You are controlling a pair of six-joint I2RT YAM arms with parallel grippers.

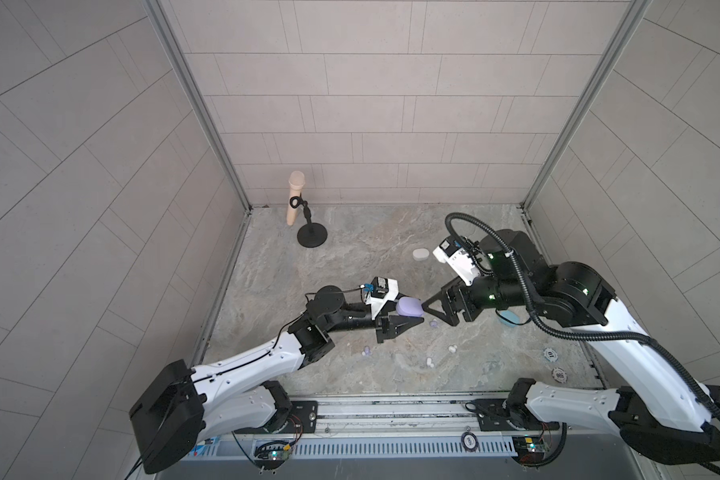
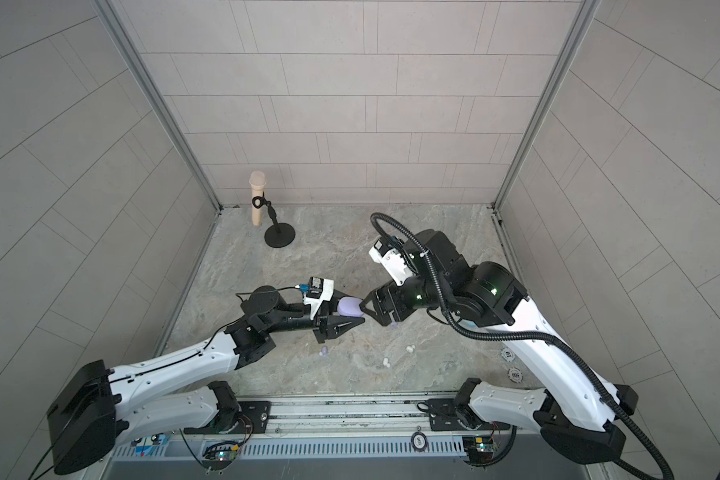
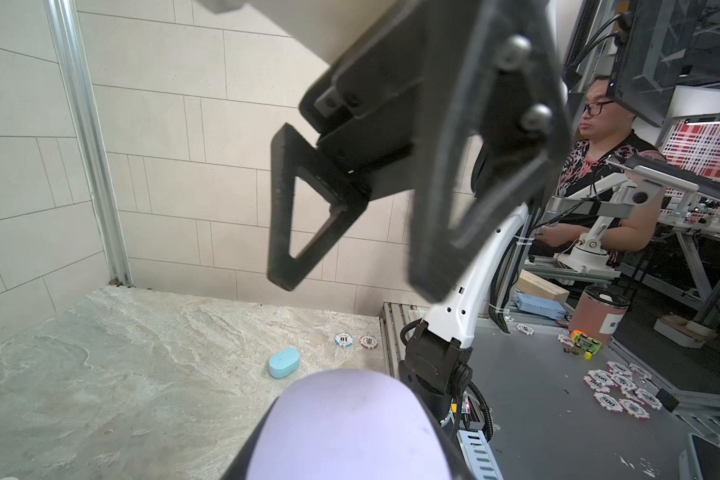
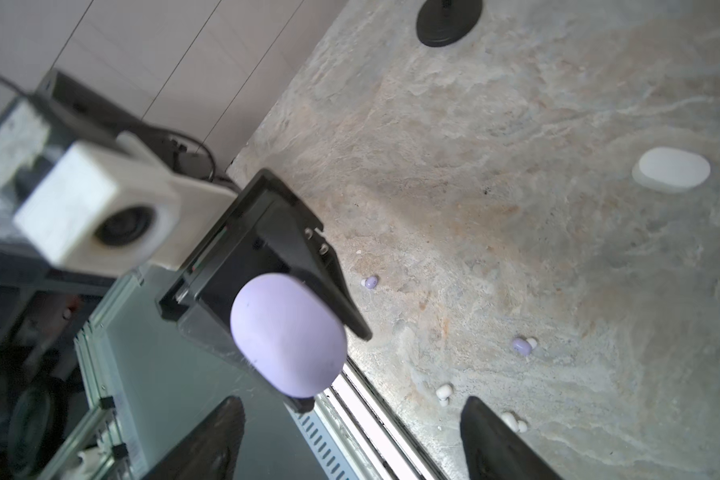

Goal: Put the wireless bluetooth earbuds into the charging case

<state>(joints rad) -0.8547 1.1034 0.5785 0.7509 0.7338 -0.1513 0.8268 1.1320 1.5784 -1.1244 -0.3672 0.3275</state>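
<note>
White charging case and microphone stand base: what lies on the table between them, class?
Nothing: the marble table between the white charging case and the microphone stand base is bare, as a top view and the right wrist view show.

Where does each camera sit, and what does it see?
Top views: high up, looking down at the table; left arm and right arm show.
Left wrist: on the left arm, facing the open right gripper.
Right wrist: on the right arm, facing the left gripper; own fingertips show.
Shared: all see the lilac case.
</note>
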